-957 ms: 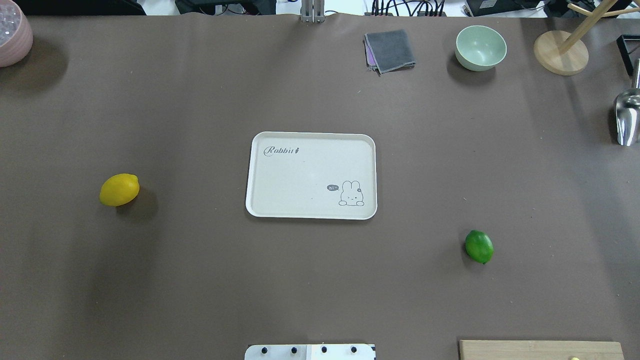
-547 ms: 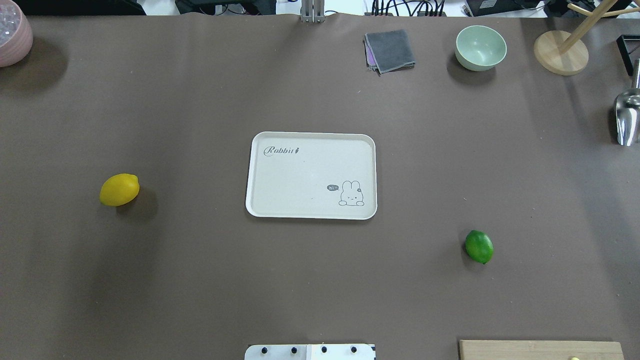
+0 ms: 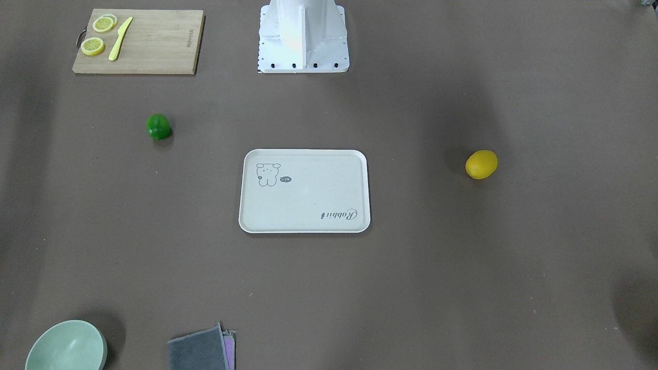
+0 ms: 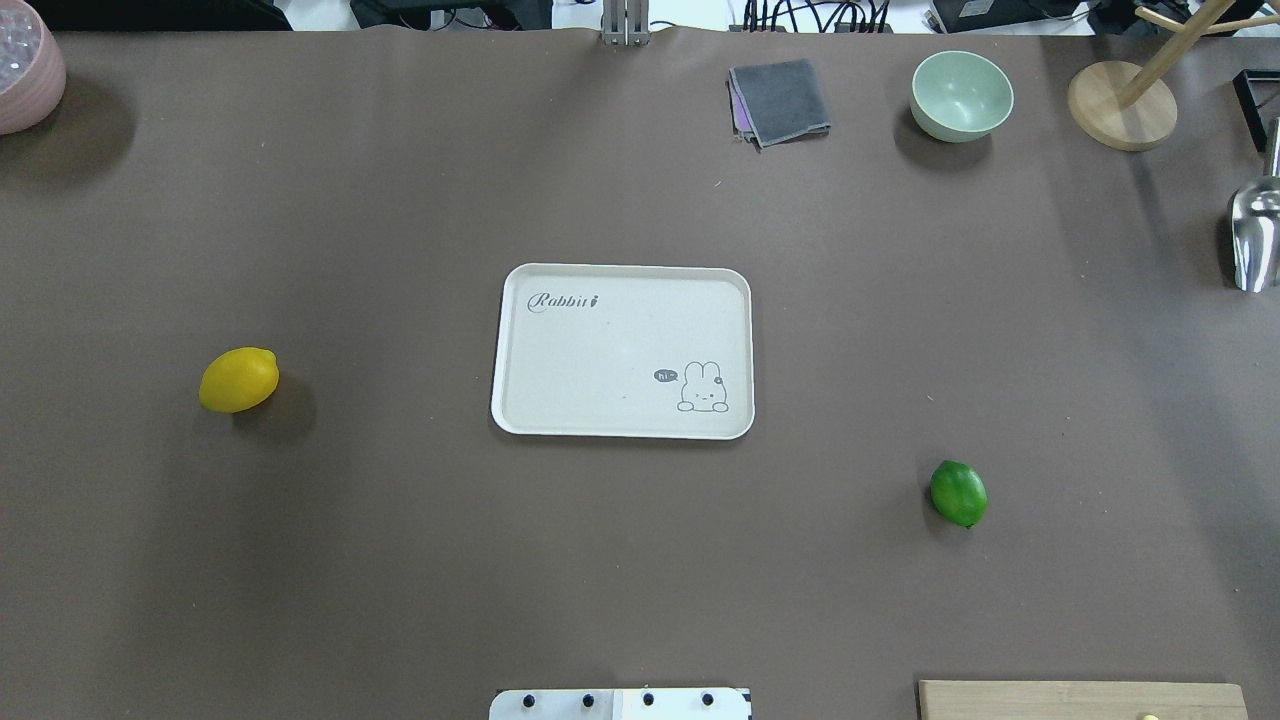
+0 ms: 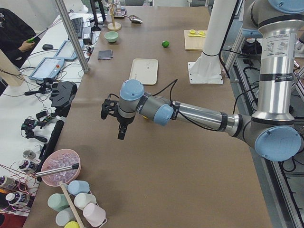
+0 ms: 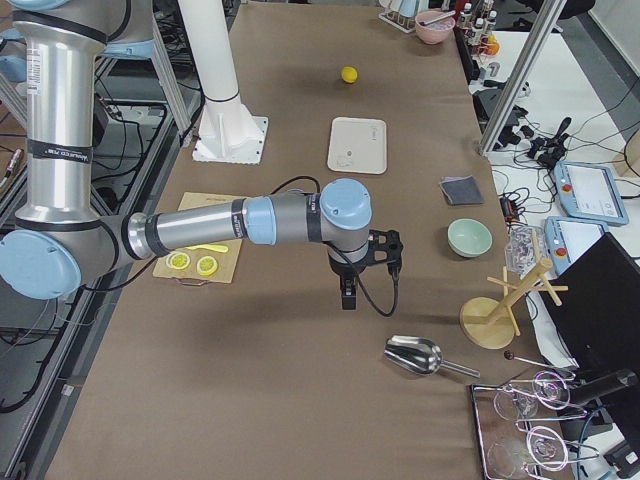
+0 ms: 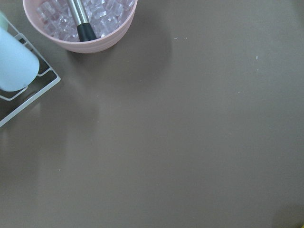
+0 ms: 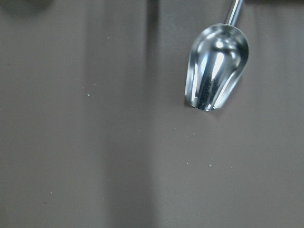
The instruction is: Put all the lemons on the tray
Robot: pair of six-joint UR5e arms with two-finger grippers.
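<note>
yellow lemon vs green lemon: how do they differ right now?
Colour: yellow lemon bright yellow, green lemon glossy dark green. Position: yellow lemon lies left of the tray, green lemon right of it and nearer the robot base. Shared: both oval, on the table, off the tray.

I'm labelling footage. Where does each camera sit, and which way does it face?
Front-facing: across the table, facing the robot, looking steeply down on the tray; the base at top.
Overhead: behind the robot, looking forward and down; only the base's edge shows.
Exterior left: table's end, looking along it; left arm near.
Exterior right: opposite end; right arm near.
Left wrist: down on the pink ice bowl; no body.
Right wrist: down on the metal scoop; no body.
Shared: front-facing and overhead both show tray, yellow lemon, green lemon, mirrored.
</note>
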